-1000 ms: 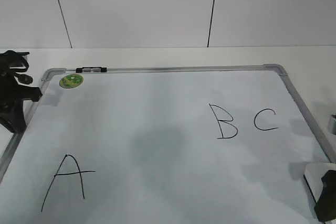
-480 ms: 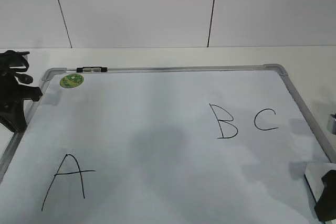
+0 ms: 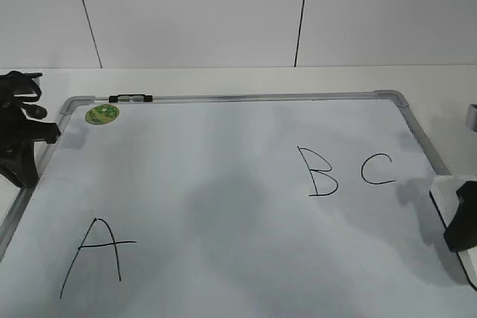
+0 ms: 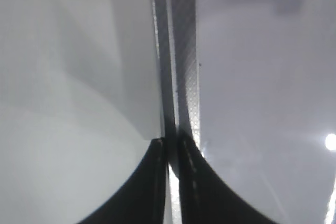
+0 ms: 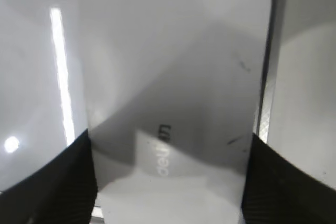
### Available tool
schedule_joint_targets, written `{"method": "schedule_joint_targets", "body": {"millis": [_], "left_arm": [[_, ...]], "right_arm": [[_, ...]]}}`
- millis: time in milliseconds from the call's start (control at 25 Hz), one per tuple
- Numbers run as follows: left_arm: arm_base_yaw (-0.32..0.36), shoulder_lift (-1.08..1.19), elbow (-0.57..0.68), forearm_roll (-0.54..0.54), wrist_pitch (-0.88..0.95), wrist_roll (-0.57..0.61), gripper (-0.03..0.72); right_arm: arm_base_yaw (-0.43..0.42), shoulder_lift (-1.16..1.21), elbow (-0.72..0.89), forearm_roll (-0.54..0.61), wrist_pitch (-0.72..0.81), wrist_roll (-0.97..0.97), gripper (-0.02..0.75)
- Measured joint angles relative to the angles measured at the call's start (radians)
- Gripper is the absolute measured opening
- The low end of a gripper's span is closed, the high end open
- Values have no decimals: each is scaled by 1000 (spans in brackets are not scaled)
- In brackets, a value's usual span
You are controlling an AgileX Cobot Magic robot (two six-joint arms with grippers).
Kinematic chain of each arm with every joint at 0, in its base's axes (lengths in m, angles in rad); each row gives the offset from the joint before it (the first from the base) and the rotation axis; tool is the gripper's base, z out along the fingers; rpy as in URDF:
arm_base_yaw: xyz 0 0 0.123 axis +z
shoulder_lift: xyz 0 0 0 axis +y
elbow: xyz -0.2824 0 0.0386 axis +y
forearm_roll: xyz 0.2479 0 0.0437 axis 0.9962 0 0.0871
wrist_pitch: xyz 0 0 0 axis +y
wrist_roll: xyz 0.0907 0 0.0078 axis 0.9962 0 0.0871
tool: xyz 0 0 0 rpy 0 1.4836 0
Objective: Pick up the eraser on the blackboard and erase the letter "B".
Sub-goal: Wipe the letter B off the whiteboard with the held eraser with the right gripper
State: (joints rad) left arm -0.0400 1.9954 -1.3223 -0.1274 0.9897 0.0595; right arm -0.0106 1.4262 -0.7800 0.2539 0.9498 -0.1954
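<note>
My right gripper (image 5: 168,182) clamped on the eraser (image 5: 173,77), at the blackboard's (image 3: 223,97) four o'clock edge, letter "B" (image 3: 317,173) untouched, left gripper (image 4: 170,182) pinched closed, empty.

Setting: I log this as a lab test bench. Evidence: plain white panelled wall with thin dark seams (image 3: 300,13); bare off-white table (image 3: 223,80); large white dry-erase blackboard with grey metal frame (image 3: 261,97) lying flat; black robot arm hardware (image 3: 19,135) at its left edge.

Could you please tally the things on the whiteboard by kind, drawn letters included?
Drawn letters: 3, namely A, B and C
Eraser: 1
Green sticker: 1
Clip on the frame: 1
Total: 6
</note>
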Motion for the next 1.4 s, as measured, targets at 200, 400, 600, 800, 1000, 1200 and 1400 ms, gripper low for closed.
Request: {"method": "schedule_joint_targets", "body": {"millis": [200, 400, 600, 800, 1000, 1200, 1400], "left_arm": [[0, 0, 0, 0, 0, 0, 19], [0, 0, 0, 0, 0, 0, 19], [0, 0, -1, -2, 0, 1, 19], [0, 0, -1, -2, 0, 1, 19], [0, 0, -1, -2, 0, 1, 19], [0, 0, -1, -3, 0, 1, 19], [0, 0, -1, -3, 0, 1, 19]], "right_arm": [[15, 0, -82, -12, 16, 2, 550], [133, 58, -236, -57, 45, 63, 550], [270, 204, -407, -125, 104, 137, 550], [358, 372, -571, -142, 154, 159, 549], [405, 523, -716, -153, 194, 176, 549], [418, 634, -822, -165, 210, 179, 549], [420, 703, -865, -178, 216, 180, 549]]}}
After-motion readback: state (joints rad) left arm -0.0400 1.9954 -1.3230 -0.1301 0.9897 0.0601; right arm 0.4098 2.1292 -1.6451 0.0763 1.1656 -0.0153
